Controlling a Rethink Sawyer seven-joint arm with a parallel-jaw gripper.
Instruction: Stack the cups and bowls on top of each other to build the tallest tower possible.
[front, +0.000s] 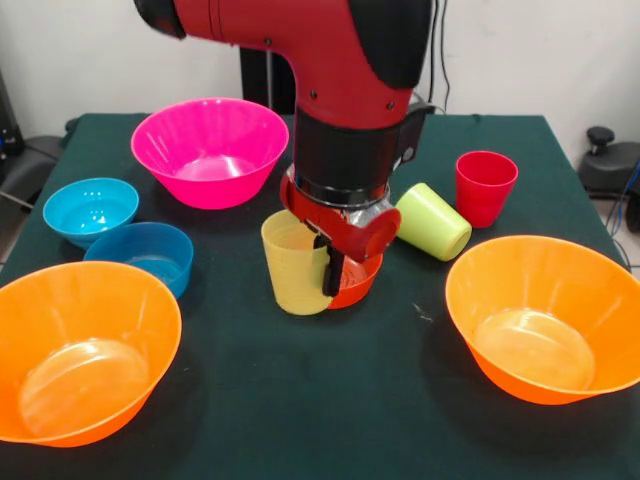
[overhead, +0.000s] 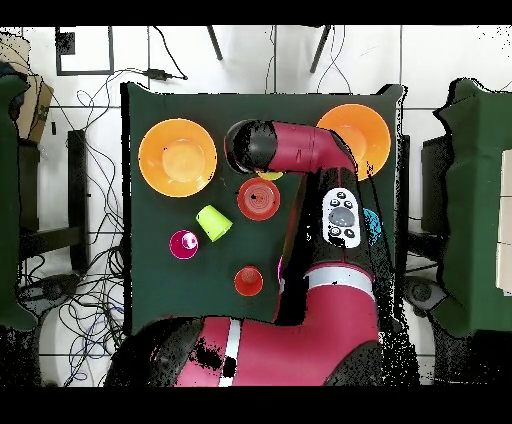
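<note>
While the yellow cup (front: 296, 266) is gripped at its rim by the hand (front: 330, 268), it is held upright just beside the small red-orange bowl (front: 357, 283) at the counter (front: 330, 400) centre. A lime cup (front: 433, 222) is seen lying on its side near a standing red cup (front: 485, 187). Two orange bowls (front: 542, 317), a pink bowl (front: 210, 150) and two blue bowls (front: 142, 256) are spread around, none stacked.

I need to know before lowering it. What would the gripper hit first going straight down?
Probably the yellow cup it is already at, whose wall a finger overlaps. The red-orange bowl sits just behind. Depth is unclear.
</note>
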